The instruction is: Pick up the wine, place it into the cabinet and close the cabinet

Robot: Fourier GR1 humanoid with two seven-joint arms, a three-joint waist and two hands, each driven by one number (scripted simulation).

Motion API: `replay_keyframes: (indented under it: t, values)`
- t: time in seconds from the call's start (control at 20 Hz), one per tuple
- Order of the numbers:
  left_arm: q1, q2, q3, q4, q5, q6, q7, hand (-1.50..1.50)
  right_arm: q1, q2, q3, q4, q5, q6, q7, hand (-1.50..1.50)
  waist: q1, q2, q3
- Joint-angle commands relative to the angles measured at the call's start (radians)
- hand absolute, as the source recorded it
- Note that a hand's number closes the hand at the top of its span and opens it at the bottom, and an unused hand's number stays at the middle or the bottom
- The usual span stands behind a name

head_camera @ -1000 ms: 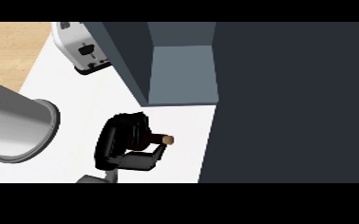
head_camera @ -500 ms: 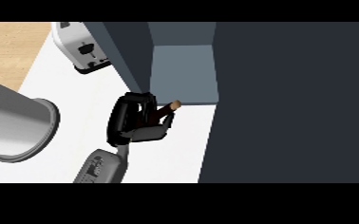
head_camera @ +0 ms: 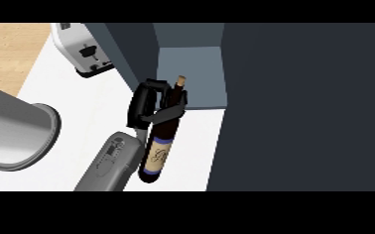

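The wine (head_camera: 159, 148) is gripped by the curled left hand (head_camera: 147, 104) near the tabletop's (head_camera: 81, 104) far edge, neck toward the open cabinet (head_camera: 192, 74). Placing and closing remain.

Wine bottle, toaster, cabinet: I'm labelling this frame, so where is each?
wine bottle (head_camera: 156, 155), head view, on its cream label.
toaster (head_camera: 74, 44), head view, on its white body.
cabinet (head_camera: 198, 64), head view, on the open compartment's inner wall.

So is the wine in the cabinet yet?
Not yet. The hand holds the wine bottle, mostly over the counter; only its corked neck overlaps the open cabinet.
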Motion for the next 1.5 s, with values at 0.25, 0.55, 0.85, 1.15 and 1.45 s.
replay_keyframes:
  t: [0.25,0.55,0.85,1.15,1.45]
  values:
    - [-0.177,-0.002,0.027,0.279,0.109,0.003,-0.133,1.50,0.133,-0.028,-0.003,-0.192,-0.045,0.028,-0.027,-1.50,-0.016,0.004,0.000]
    - [-0.347,-0.002,-0.035,0.354,0.232,0.103,-0.060,1.50,0.126,-0.009,0.028,-0.180,-0.029,0.021,-0.030,-1.50,-0.027,0.004,0.000]
    - [-0.401,-0.002,-0.057,0.512,0.278,0.121,-0.140,1.50,0.168,-0.014,0.017,-0.168,-0.082,0.059,-0.122,-1.50,-0.044,0.009,0.000]
    - [-0.538,-0.002,-0.033,0.700,0.235,0.139,-0.076,1.50,0.155,-0.010,0.020,-0.155,-0.079,0.070,-0.120,-1.50,-0.043,0.014,0.000]
    - [-0.571,-0.002,0.028,0.789,0.312,0.126,-0.136,1.50,0.173,-0.029,-0.002,-0.158,-0.112,0.097,-0.131,-1.50,-0.061,0.023,-0.001]
